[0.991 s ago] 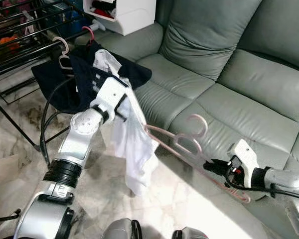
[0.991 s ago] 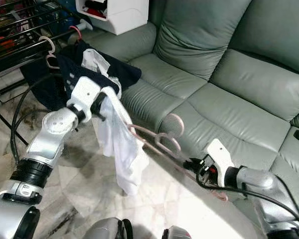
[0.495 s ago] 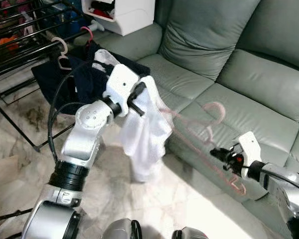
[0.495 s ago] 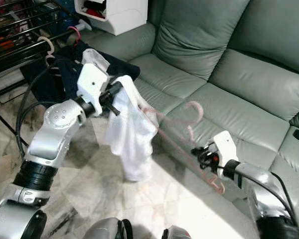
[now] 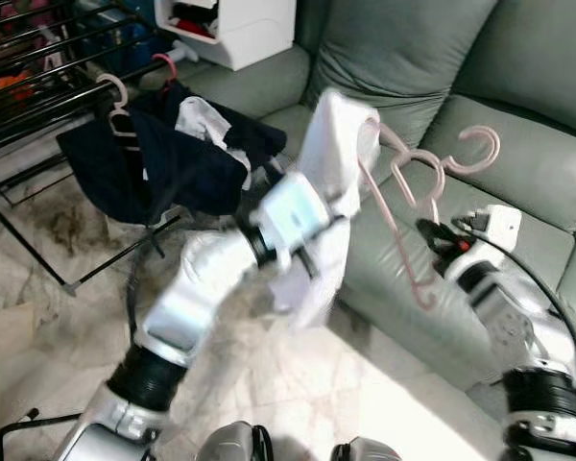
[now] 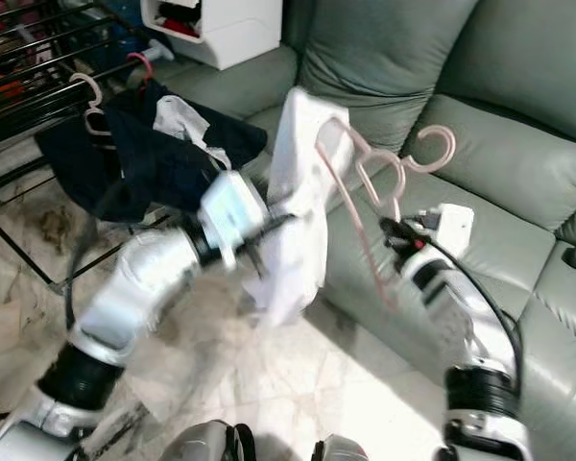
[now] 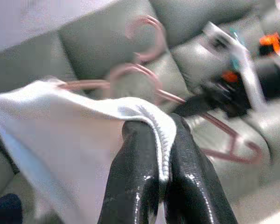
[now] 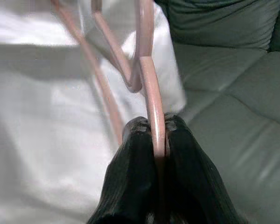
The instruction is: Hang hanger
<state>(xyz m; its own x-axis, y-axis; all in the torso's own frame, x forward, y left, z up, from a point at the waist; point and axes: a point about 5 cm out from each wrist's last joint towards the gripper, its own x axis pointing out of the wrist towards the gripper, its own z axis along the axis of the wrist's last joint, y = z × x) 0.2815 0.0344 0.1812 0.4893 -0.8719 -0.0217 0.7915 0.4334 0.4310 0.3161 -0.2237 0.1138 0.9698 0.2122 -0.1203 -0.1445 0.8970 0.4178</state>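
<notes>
A black drying rack point(image 5: 38, 86) stands at far left on the marble floor point(image 5: 38, 288), with a dark garment point(image 5: 154, 163) on a pale hanger point(image 5: 115, 96) draped from its rail, well behind the left gripper. The left gripper point(image 7: 164, 154) is raised over the front edge of the grey-green sofa point(image 5: 518, 163), its jaws pinched tight on the hem of a white garment point(image 5: 331, 163). The cloth rises above these jaws in a bunched fold and hangs below them in a loose tail. The head views are blurred around this arm. One shoulder of the pink hanger point(image 5: 403, 192) is tucked into the upper fold of the white garment, just beyond the left jaws. The rest of its frame runs clear of the cloth toward the right gripper point(image 8: 154, 135), with the hook point(image 5: 480, 149) curling upward above the sofa seat. The right gripper's jaws are closed on a thin pink bar of the hanger, the bar passing straight between the two black fingers point(image 8: 130, 140) in the right wrist view. The hanger hangs in the air between the two grippers, held tilted, apart from the rack and clear of the cushions. A white storage box point(image 5: 235, 29) sits at the sofa's far end, well behind both grippers.
</notes>
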